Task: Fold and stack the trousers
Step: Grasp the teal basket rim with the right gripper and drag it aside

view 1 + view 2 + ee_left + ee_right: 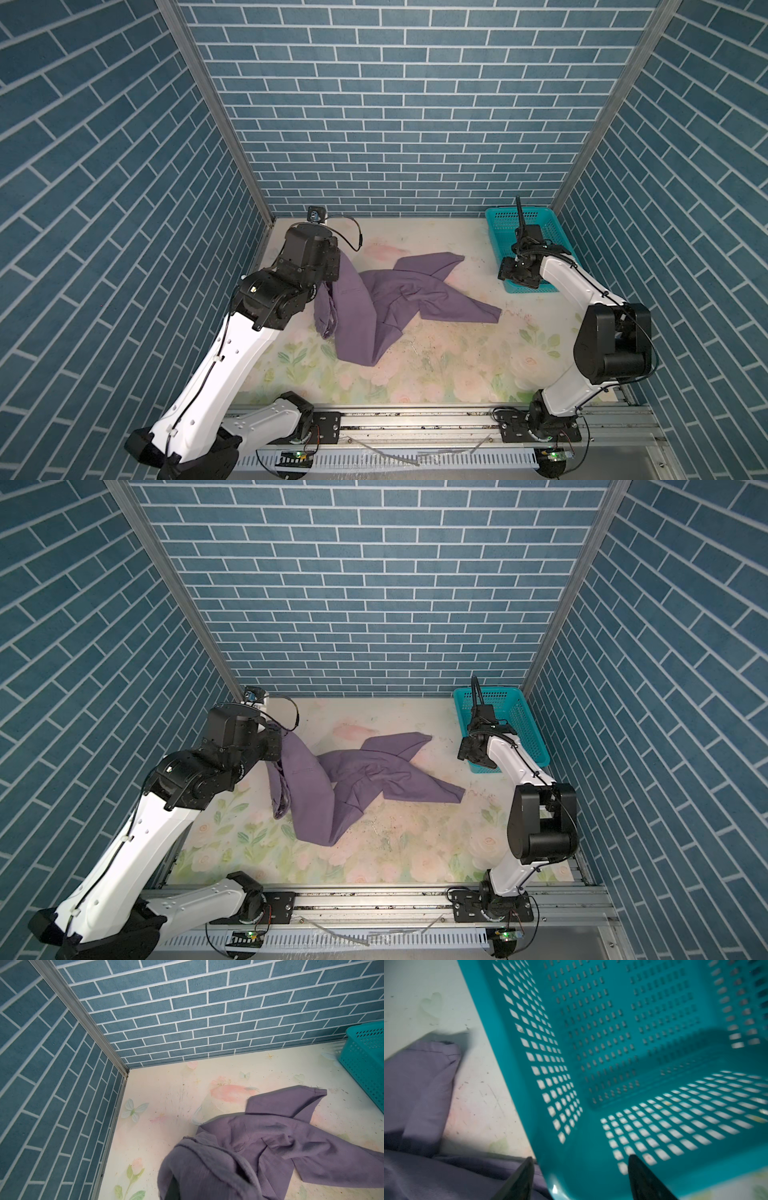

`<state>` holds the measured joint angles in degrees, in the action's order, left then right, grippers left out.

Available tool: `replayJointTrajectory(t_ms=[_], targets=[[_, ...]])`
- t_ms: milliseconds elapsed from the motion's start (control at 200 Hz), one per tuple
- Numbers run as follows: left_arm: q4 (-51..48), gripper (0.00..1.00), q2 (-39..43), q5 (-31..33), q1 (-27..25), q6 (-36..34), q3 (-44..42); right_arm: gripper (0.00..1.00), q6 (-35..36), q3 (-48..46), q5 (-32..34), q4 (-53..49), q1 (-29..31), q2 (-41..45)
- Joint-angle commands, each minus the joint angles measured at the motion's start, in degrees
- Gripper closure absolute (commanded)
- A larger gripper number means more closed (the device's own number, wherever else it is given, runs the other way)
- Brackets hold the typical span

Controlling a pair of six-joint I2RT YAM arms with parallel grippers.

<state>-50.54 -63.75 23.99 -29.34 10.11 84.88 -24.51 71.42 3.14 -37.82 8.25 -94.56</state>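
Blue brick-patterned walls close in a flower-printed bench, scuffed and speckled with grit. From where I stand, the left gripper is raised above the bench with its jaws pressed together on an edge of the trousers. Its tips are hidden behind the wrist housing in both top views, but the purple cloth climbs straight up to it and hangs off it in a doubled fold.

From that pinch the rest of the garment slopes down and away toward the right gripper. It lies crumpled on the bench with the legs crossed over each other. I'd say the lift is there to let the cloth's own weight pull out the tangle, so that waistband and legs can be told apart. Nothing looks folded yet.

The right gripper is spread wide and holds nothing. It is moving over a corner of the teal mesh basket, one finger outside the wall and one over the inside, which looks empty. A trouser leg end lies just beside its outer finger, near the basket but not touching it. My guess is that this arm, moving but still clear of the cloth, is well placed to take that loose end.
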Motion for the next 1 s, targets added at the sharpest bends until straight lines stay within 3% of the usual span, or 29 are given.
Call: replayJointTrajectory(t_ms=[0, 130, 270, 400, 495, 595, 735, 880, 990], targets=[[1.3, 0.96, 0.3, -0.2, 0.7, 0.4, 0.4, 0.31, -4.1, -1.4, -7.8, 3.2, 4.4, -1.2], [1.4, 0.96, 0.2, -0.9, 0.8, 0.8, 0.4, 0.31, -5.5, 8.0, -11.6, 4.4, 10.7, -8.1], [0.8, 0.96, 0.4, -1.0, 0.9, 1.2, 0.4, 0.31, -9.0, 24.7, -17.1, 4.7, 12.1, -18.9], [-0.5, 0.96, 1.2, -0.5, 1.1, 1.4, 0.6, 0.30, -8.1, 40.1, -11.9, 0.8, 11.6, -26.0], [-1.3, 0.96, 2.1, 0.7, 1.4, 1.2, 0.5, 0.30, -5.8, 44.2, -8.7, -0.7, 10.6, -25.9], [-1.6, 0.96, 2.8, 1.1, 2.2, 0.9, 0.0, 0.29, -0.6, 40.6, -0.1, -2.0, 10.4, -20.7], [-0.5, 0.96, 2.4, -0.1, 3.2, 0.5, -0.8, 0.27, 3.3, 25.2, 13.2, -1.6, 9.4, -8.7], [0.8, 0.96, 0.5, -2.0, 3.8, 0.2, -0.9, 0.27, -1.5, 8.5, 11.6, 0.1, 1.2, 2.5], [1.6, 0.96, -0.5, -3.4, 4.0, 0.6, -1.0, 0.27, -4.6, 0.9, 7.5, 1.1, -5.3, 5.4]])
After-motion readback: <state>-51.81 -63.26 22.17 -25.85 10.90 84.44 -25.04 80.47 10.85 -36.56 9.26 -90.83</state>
